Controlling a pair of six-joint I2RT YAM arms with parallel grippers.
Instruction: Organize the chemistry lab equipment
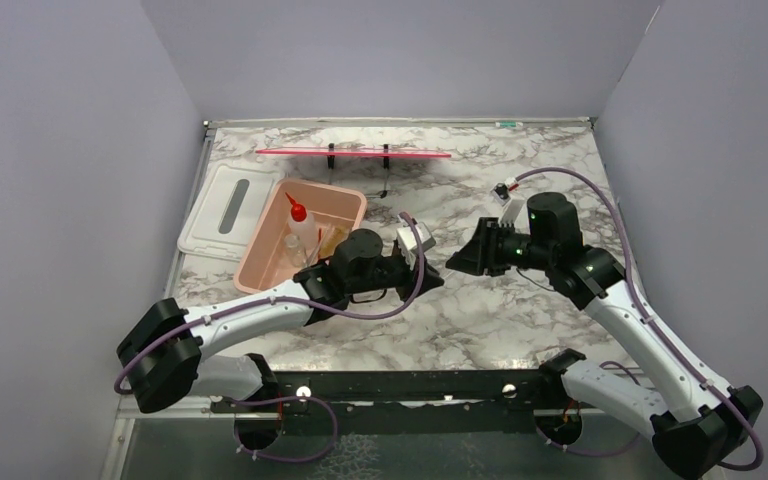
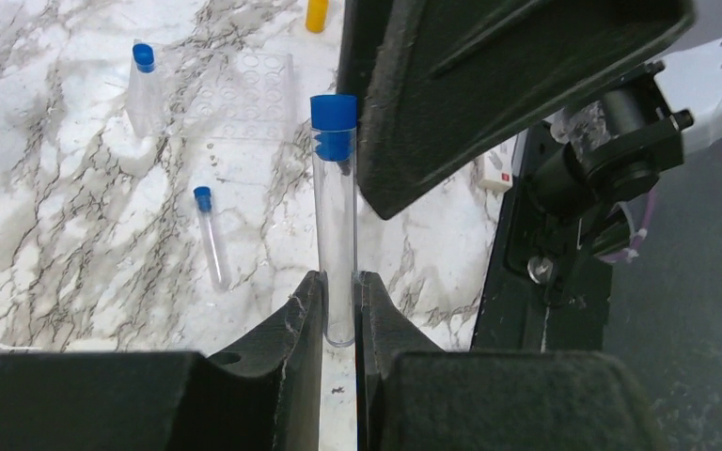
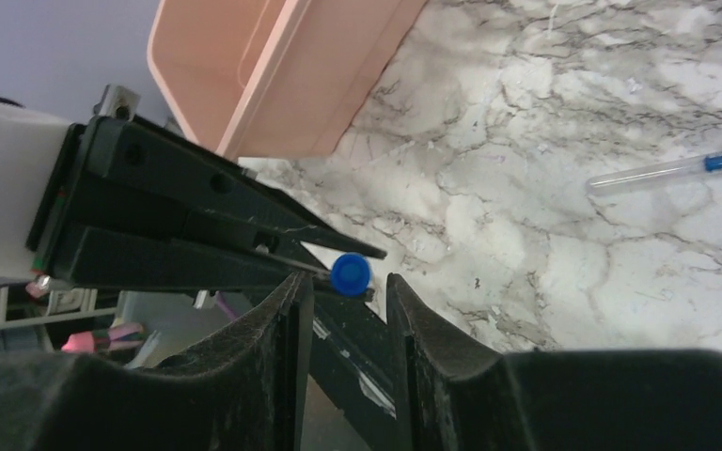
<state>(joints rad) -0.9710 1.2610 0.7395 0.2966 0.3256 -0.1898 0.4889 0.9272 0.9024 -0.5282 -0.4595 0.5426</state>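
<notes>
Near the left edge of the table (image 1: pixel 520 330), the pink tub (image 1: pixel 332 195) holds the squeeze bottle (image 1: pixel 302 228), and the tub's near rim sits just beside the left arm. At mid-table the left pincer (image 2: pixel 340 282) is clenched on the bottom end of a blue-capped tube (image 2: pixel 336 225). The right pincer (image 3: pixel 350 291) meets it, jaws parted to either side of the cap. A loose tube (image 3: pixel 663 172) lies on open marble that stretches toward the right edge.
</notes>
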